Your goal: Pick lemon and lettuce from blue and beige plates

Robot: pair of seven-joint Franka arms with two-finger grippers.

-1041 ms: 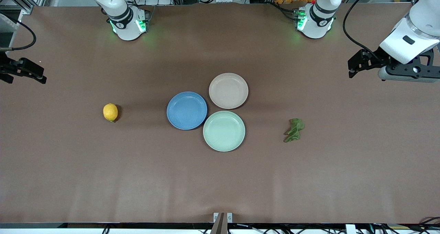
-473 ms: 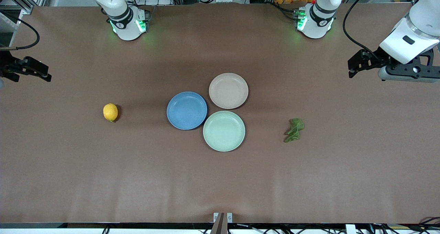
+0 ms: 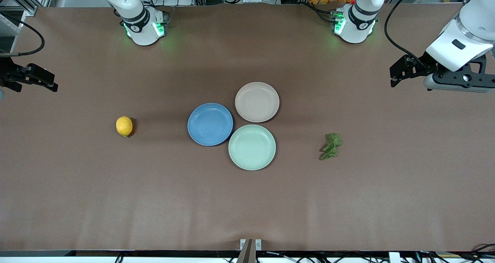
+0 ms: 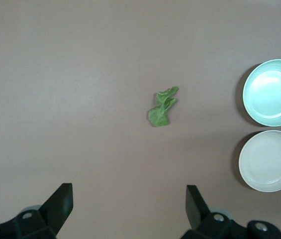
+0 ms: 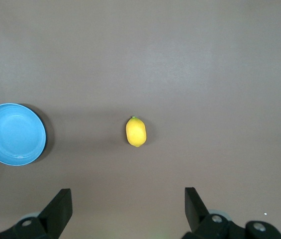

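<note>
The yellow lemon (image 3: 124, 126) (image 5: 136, 132) lies on the bare table, toward the right arm's end. The dark green lettuce (image 3: 331, 146) (image 4: 162, 106) lies on the table toward the left arm's end. The blue plate (image 3: 210, 124) (image 5: 13, 133) and the beige plate (image 3: 256, 101) (image 4: 269, 160) sit close together at the table's middle, each with nothing on it. My right gripper (image 3: 36, 86) (image 5: 128, 195) hangs open over the table's edge at its own end, apart from the lemon. My left gripper (image 3: 392, 76) (image 4: 129, 191) hangs open over its own end, apart from the lettuce.
A pale mint-green plate (image 3: 251, 147) (image 4: 272, 92) touches both other plates and lies nearer the front camera. The two arm bases (image 3: 143, 27) (image 3: 354, 25) stand along the table's back edge.
My right gripper has slid a little way in toward the table's middle. My left gripper has shifted very slightly. The lemon, the lettuce and the plates have not moved.
</note>
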